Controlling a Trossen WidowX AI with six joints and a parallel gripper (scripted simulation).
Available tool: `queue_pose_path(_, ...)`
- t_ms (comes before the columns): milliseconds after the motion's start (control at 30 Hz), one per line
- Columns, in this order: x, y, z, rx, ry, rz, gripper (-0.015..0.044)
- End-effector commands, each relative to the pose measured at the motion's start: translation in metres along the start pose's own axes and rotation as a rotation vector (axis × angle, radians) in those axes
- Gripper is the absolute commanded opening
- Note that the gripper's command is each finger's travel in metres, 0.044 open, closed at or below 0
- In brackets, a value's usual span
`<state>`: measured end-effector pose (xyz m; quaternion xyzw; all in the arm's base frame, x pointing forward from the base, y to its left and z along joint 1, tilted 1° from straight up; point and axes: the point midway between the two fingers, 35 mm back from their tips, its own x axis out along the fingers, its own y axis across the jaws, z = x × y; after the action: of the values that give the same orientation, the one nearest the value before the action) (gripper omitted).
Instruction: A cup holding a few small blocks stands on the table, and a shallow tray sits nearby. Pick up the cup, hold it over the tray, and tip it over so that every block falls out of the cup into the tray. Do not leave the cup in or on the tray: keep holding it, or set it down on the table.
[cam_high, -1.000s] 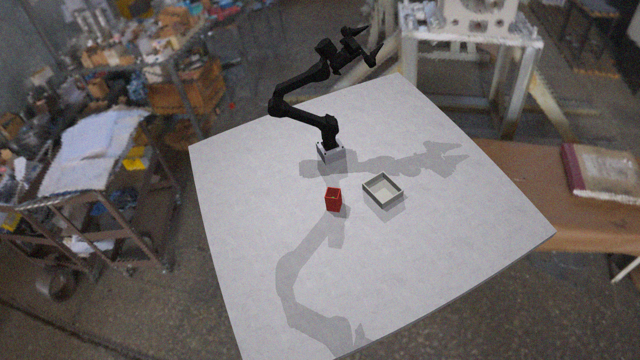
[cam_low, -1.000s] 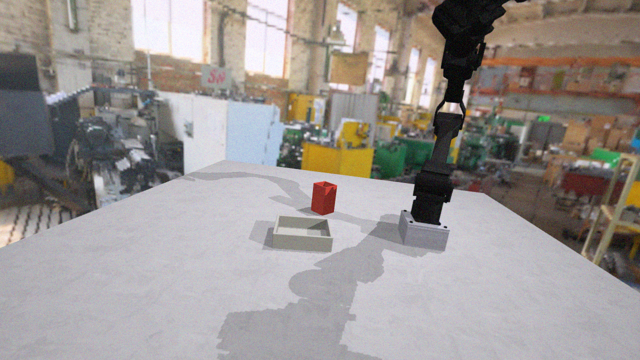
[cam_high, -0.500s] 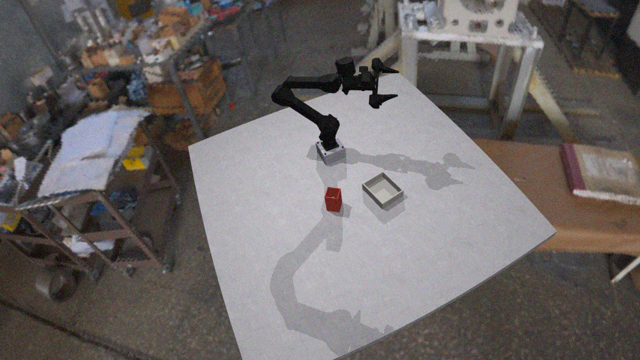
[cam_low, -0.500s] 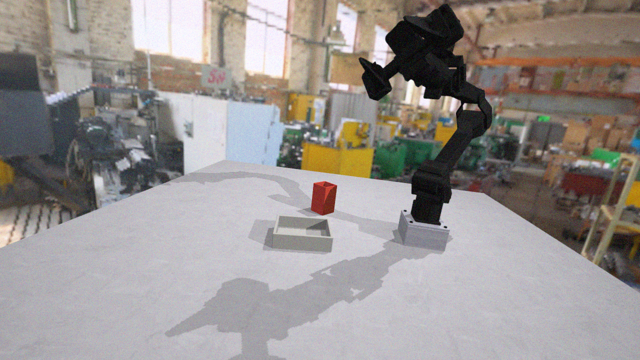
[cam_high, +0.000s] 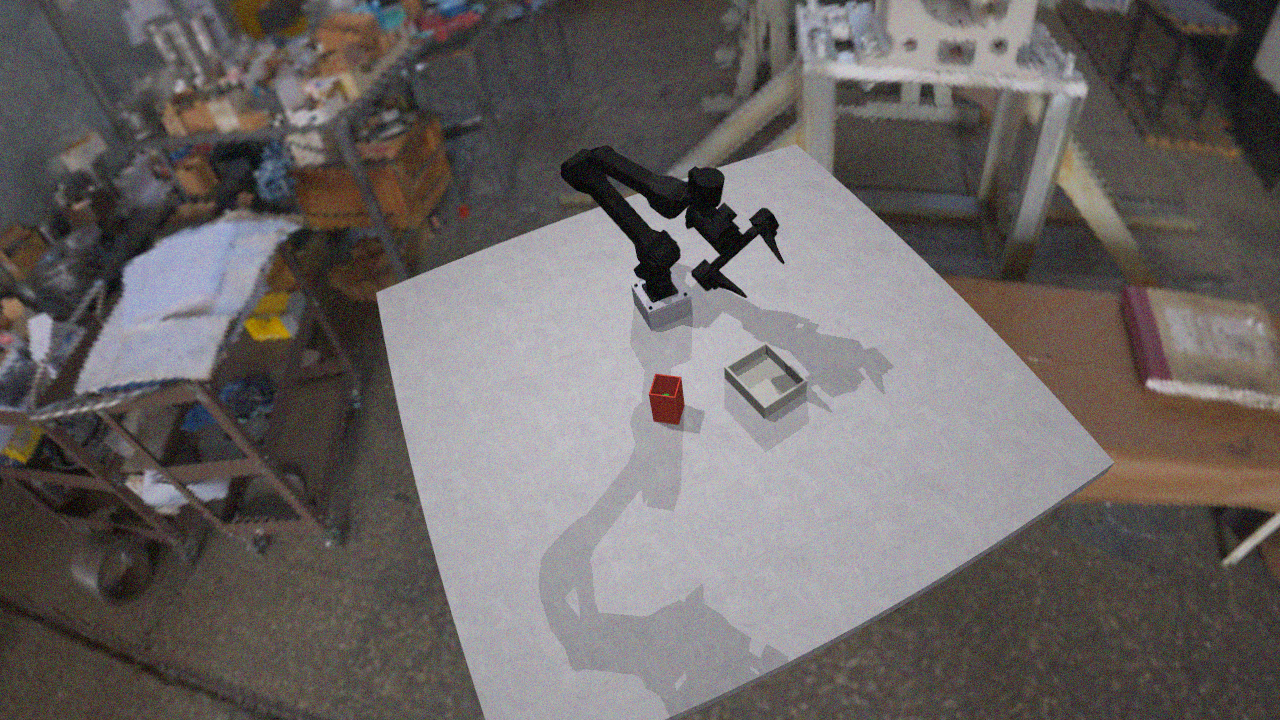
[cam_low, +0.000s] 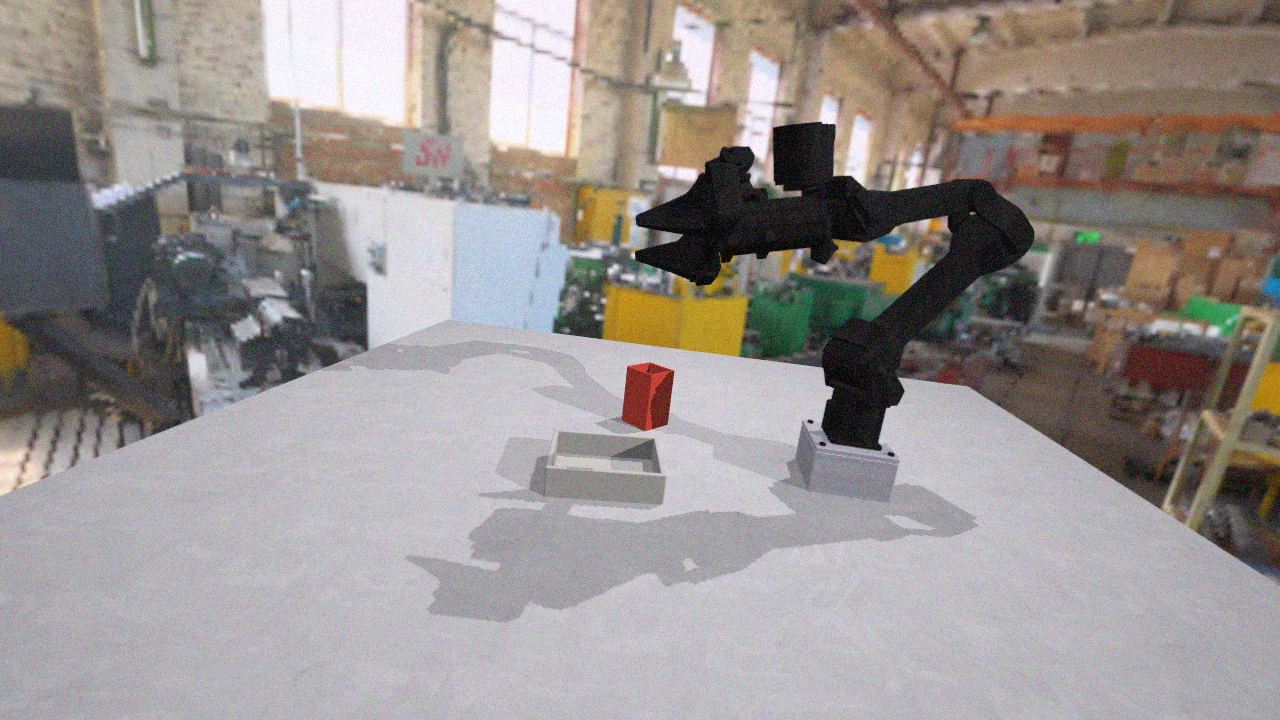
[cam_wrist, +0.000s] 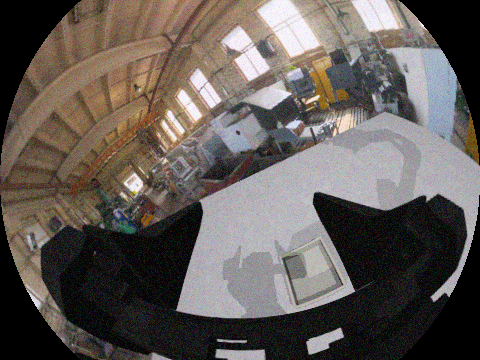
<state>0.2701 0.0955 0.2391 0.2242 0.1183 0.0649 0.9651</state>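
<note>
Hovering above the table, our parallel-jaw gripper (cam_high: 763, 279) (cam_low: 637, 237) (cam_wrist: 259, 203) has its two black, pointed fingers spread wide, with nothing between them. The exterior view shows them aimed roughly level, off toward that picture's left. Behind them, our black six-joint arm (cam_high: 622, 213) (cam_low: 930, 279) rises from its pale base block (cam_high: 662, 315) (cam_low: 845, 470), bends at a high elbow and reaches back out over the tabletop. Below, we see the shallow grey-green tray (cam_high: 747, 394) (cam_low: 604, 487) (cam_wrist: 320, 297) lying flat; in the wrist view it appears in the gap framed by our fingers, close to the one on the picture's right. Near the tray but apart from it, the square-sided red cup (cam_high: 666, 407) (cam_low: 646, 398) stands upright on the table, well apart from our gripper. From the top view we catch a bit of green (cam_high: 665, 394) inside the cup, though we cannot tell how many blocks it holds. All of this sits on the pale grey table (cam_high: 805, 537) (cam_low: 268, 582) (cam_wrist: 240, 220), crossed by our arm's shadows. Beyond its edge, the top view takes in a brown bench (cam_high: 1056, 385) on the picture's right.
</note>
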Motion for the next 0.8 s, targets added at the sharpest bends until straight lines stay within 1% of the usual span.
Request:
queue_pose_path(0,0.008,-0.061,-0.016,-0.057,0.006,-0.235,0.044)
queue_pose_path(200,-0.003,-0.134,-0.033,-0.115,0.022,-0.525,0.044)
queue_pose_path(400,-0.029,-0.199,-0.052,-0.167,0.063,-0.802,0.044)
queue_pose_path(467,-0.033,-0.206,-0.054,-0.172,0.069,-0.833,0.044)
queue_pose_path(767,-0.033,-0.206,-0.054,-0.172,0.069,-0.833,0.044)
